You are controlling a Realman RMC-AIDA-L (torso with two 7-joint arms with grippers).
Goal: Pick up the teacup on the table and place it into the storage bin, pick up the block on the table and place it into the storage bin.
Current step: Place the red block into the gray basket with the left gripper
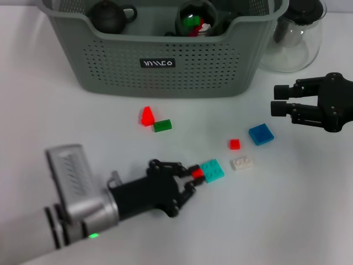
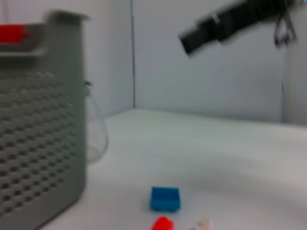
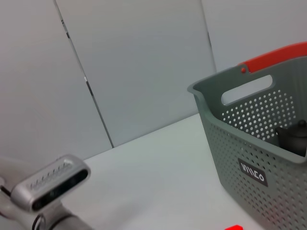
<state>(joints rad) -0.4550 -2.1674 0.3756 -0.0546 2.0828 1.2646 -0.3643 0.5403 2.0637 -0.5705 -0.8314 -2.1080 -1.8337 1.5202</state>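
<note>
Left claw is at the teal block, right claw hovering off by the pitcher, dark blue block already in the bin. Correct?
Not quite. The dark blue block lies on the table, not in the storage bin; the head view shows it. The rest holds: the left claw is at the teal block, with a small red piece at its fingertips, and the right claw hovers by the pitcher.

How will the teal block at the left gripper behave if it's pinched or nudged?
The teal block looks like rigid moulded plastic, so it probably won't flex. It lies flat and low on the white table, so it should slide rather than tip or roll. Being small, it is likely light; the left gripper, holding a small red piece against it, could easily push it away.
</note>
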